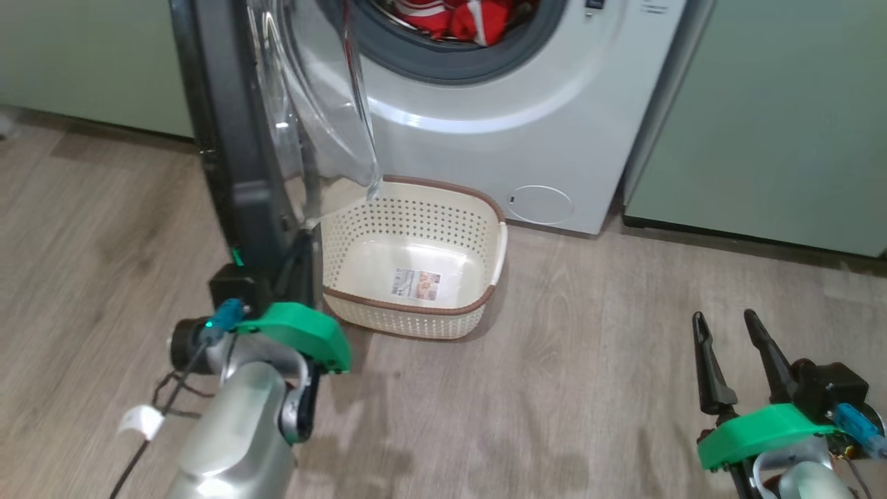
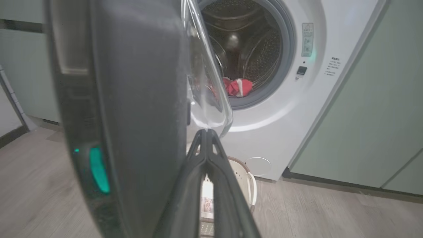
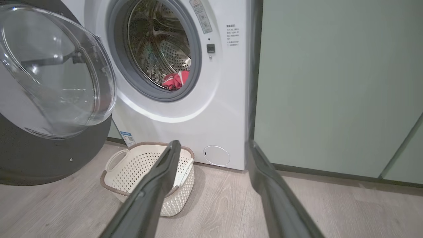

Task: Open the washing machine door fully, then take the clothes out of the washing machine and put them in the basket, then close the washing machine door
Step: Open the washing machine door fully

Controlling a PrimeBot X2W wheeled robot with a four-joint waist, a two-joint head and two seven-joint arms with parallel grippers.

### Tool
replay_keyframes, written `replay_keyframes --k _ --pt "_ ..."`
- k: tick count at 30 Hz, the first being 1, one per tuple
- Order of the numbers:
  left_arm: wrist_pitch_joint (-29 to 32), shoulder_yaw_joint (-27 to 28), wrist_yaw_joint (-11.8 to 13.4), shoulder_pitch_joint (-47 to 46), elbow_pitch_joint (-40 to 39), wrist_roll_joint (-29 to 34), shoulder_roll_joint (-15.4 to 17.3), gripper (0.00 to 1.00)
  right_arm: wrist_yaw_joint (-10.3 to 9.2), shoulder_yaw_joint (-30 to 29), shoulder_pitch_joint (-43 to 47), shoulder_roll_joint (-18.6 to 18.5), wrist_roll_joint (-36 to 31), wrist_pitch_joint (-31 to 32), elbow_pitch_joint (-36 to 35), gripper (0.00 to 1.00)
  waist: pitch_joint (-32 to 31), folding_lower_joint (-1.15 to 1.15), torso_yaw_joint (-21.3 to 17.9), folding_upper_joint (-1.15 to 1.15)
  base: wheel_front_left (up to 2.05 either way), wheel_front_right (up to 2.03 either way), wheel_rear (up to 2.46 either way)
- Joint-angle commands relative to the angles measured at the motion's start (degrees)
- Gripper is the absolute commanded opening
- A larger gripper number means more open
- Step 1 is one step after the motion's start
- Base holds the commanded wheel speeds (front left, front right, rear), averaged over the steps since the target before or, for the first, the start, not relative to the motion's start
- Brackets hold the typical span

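Front-loading washer (image 1: 527,125) with its door (image 1: 229,138) swung out from the front, hinged on the left of the head view. From the head the door stands nearly edge-on: black rim toward the camera, clear domed window (image 1: 326,104) bulging to the right, over the basket side. The right wrist view shows the door from its inner side, the dome facing the camera and the drum mouth uncovered.

Clothes (image 1: 478,17), red with white trim, lie in the steel drum (image 3: 158,49) at its lower front, against the grey gasket (image 1: 443,66).

Basket (image 1: 409,315), cream with a brown rim, sits on the wood floor (image 1: 589,388) just before the washer, below the mouth and beside the door's lower edge. A sticker (image 1: 418,284) shows on its bottom.

A round hatch (image 1: 540,204) lies low on the washer front, to the basket's right. A blue label (image 3: 127,138) sits low on the front near the door. Pale-green cabinets (image 1: 776,118) flank the washer.

Left hand (image 2: 206,132): fingers pressed together, raised beside the door's inner face, tips at the lower edge of the dome. Whether they touch it cannot be told.

Right hand (image 1: 724,317): fingers spread, well above the floor, pointing toward the washer, well apart from basket and door.
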Motion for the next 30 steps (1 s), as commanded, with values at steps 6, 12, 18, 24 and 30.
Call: replay_keyframes --k 6,12,18,24,30 --pt "-0.37 9.58 -0.42 -2.17 0.76 1.67 2.03 0.00 -0.04 2.41 -2.80 -1.25 0.46 -0.37 -1.57 1.00 0.83 0.00 2.33 0.00 0.00 0.00 0.00" --pt "-0.37 17.48 -1.28 -3.75 3.40 1.48 4.00 0.00 -0.04 2.79 -3.12 -1.63 0.45 -0.37 -1.62 1.00 2.15 0.00 3.84 0.00 0.00 0.00 0.00" --pt "-0.37 25.31 -2.43 -7.21 6.49 1.17 6.52 0.00 -0.04 4.20 -4.66 -2.34 0.22 -0.37 -1.64 1.00 4.67 0.00 4.42 0.00 0.00 0.00 0.00" --pt "-0.37 30.87 -2.48 -10.11 8.73 2.72 7.86 0.00 -0.04 5.31 -6.02 -3.24 0.49 -0.37 -1.58 1.00 6.75 0.00 3.94 0.00 0.00 0.00 0.00" --pt "-0.37 36.58 -2.93 -13.06 12.16 3.11 9.45 0.00 -0.04 6.03 -7.61 -3.83 0.70 -0.37 -1.40 1.00 8.61 0.00 3.10 0.00 0.00 0.00 0.00"
